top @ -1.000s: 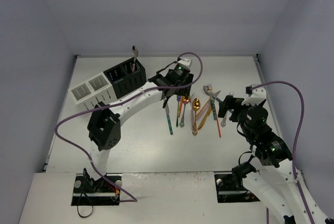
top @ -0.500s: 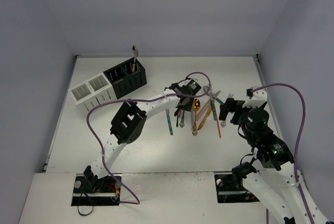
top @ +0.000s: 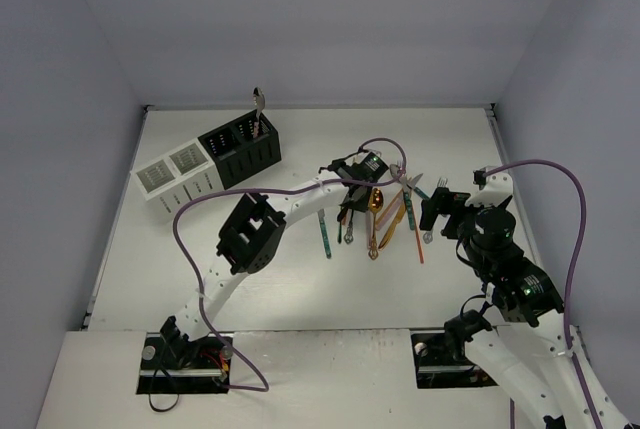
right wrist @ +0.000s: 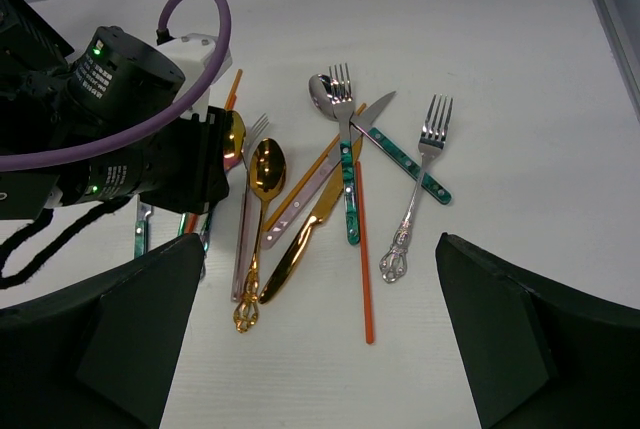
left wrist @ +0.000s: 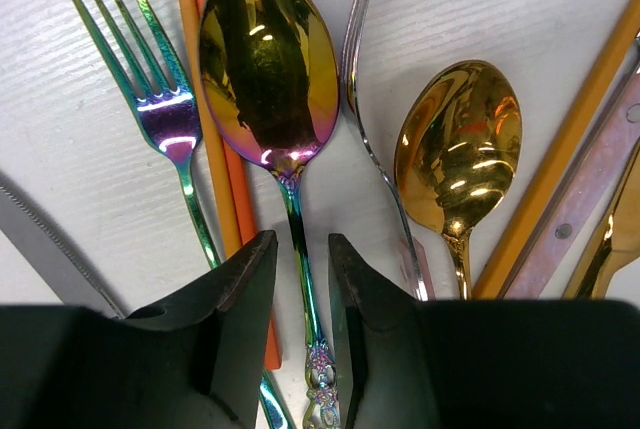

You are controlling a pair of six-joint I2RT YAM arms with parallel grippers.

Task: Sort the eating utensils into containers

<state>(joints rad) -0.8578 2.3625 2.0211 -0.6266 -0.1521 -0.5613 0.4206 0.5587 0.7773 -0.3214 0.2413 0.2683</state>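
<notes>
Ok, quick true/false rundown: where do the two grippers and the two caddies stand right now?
1. The left gripper holds the rainbow spoon clear of the table. False: the spoon lies on the table, its handle between the open jaws, which have not closed on it.
2. The right gripper is open and empty. True.
3. One utensil stands upright in the black caddy. True.
4. A utensil sticks up out of the white caddy. False: nothing shows above its rim.
</notes>
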